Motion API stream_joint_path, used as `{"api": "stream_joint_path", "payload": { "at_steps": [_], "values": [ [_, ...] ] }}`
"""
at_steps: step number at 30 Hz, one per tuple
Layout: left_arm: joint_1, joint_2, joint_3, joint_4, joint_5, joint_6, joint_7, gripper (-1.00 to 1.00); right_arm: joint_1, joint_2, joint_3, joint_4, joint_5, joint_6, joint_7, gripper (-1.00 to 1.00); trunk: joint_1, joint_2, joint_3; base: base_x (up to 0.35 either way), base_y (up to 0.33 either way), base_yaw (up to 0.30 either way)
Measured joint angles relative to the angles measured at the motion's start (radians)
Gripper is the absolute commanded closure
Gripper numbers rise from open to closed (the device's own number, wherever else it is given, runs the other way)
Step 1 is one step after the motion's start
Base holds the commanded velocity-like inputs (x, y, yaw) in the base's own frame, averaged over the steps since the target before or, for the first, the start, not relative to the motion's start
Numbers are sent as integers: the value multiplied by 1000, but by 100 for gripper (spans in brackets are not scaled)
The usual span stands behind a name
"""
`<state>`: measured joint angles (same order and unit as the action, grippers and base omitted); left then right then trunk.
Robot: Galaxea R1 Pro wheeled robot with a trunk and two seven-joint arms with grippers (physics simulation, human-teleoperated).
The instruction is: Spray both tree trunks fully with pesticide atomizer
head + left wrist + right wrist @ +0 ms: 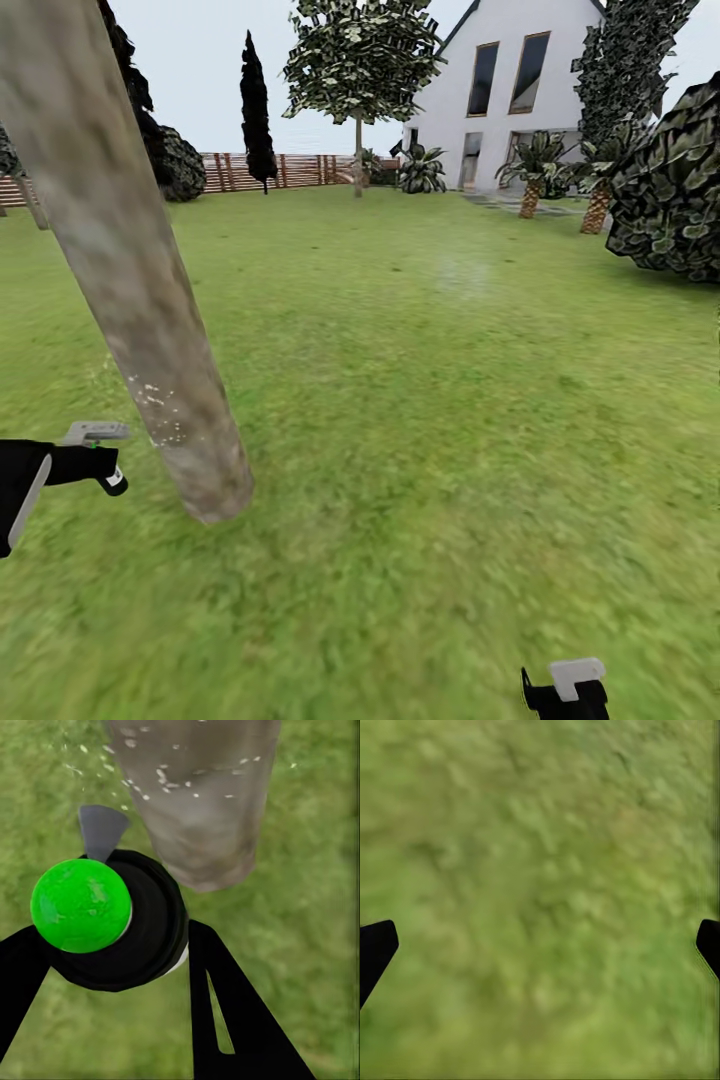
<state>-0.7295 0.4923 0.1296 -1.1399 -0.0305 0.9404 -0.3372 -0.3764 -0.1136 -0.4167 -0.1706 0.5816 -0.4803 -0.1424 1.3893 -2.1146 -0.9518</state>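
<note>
Two trees with pale trunks are countable from the head view: one tree trunk (130, 290) leaning across the frame just beside my left gripper (95, 455), and a second tree (358, 70) standing well apart near the fence (290, 170) and the white house (510, 90). White specks of pesticide (155, 410) dot the lower part of the near trunk only; its upper length looks bare, so I judge the first trunk partly covered and the far tree not yet treated. Two dark cypress-like trees (256, 110) and two short palms (597, 195) are not targets. My right gripper (570, 690) sits at the frame's lower edge over grass (450, 450).

Left wrist view: one pesticide atomizer (112, 919), seen as a black body with a green cap and a grey nozzle, is clamped between my two black fingers (232, 1020); it points at the trunk base (202, 802), where specks scatter on bark and in the air.

Right wrist view: two fingertips (375, 949) stand far apart at opposite edges, nothing between them, bare lawn (540, 885) beneath.

Remaining, by my estimate: finish this trunk, then drive to the second.
</note>
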Motion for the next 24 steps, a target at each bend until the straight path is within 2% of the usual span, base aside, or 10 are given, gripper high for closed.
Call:
{"api": "stream_joint_path", "payload": {
  "at_steps": [14, 24],
  "values": [
    [3, 1, 0, -1, -1, -2, 2, 100, 0, 0, 0, 0, 0, 0, 0, -100, 0, 0, 0, 0, -274, 1],
    [3, 0, 3, -1, 1, -1, 4, 100, 0, 2, 0, 1, 0, 0, 0, -100, 0, 0, 0, 1, -274, 256]
  ]
}}
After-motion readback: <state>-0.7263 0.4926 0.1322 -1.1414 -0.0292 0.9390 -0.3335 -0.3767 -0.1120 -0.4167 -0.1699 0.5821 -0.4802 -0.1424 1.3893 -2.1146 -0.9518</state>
